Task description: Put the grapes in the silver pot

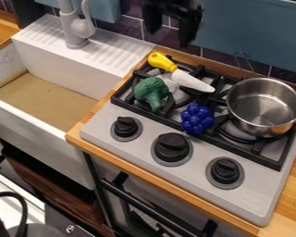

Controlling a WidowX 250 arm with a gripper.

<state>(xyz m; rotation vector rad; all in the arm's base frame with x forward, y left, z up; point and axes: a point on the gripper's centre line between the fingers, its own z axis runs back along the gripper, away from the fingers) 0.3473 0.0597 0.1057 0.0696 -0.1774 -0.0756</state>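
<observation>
My hand (171, 37) hangs by the stove's (138, 134) back edge, spread and, as best I can tell against dark tiles (129, 28), empty. The grapes (197, 118) sit toward the front edge, beside the silver pot (265, 107), upright to receive them.

A single camera looks from high in front of the counter (292, 199), on the side across from the claw (169, 37), and faces down at a slant toward the tiled wall (129, 26) behind the claw. It stands close enough for the stove (249, 199), below the claw in the view, to take up much of the picture, with the sink (48, 127) lower and to the claw's left in the view.
</observation>
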